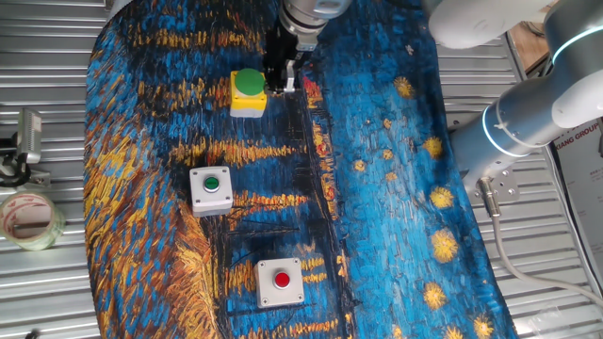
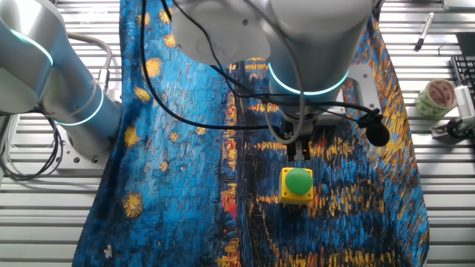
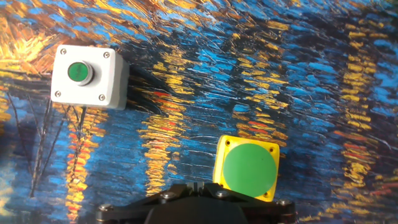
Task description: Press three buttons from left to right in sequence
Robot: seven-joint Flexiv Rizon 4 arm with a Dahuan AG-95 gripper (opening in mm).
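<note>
You are working on a painted blue-and-gold cloth [image 1: 377, 188] that covers most of the bench, and the three buttons sit on it in a triangle. Nothing here is a container, so nothing holds anything; a roll of tape [image 1: 28, 218] lies off the cloth at the bench edge.

Largest first: the yellow box with the big green dome [image 1: 248, 91] sits toward the far edge in one fixed view. It looks like rigid plastic, light enough to skid on the cloth, so press straight down on the crown of the dome and do not grip it.

Next, the grey-white box with the small green button [image 1: 211, 189] stands mid-cloth, well apart from the yellow one. Its cap is small and needs a centred push.

The grey-white box with the small red button [image 1: 281, 282] lies near the opposite bench edge and should handle the same way.

Your gripper [image 1: 283, 80] hangs just beside the yellow box, on its right in that view. Its fingers are closed, and they do not touch the box.
</note>
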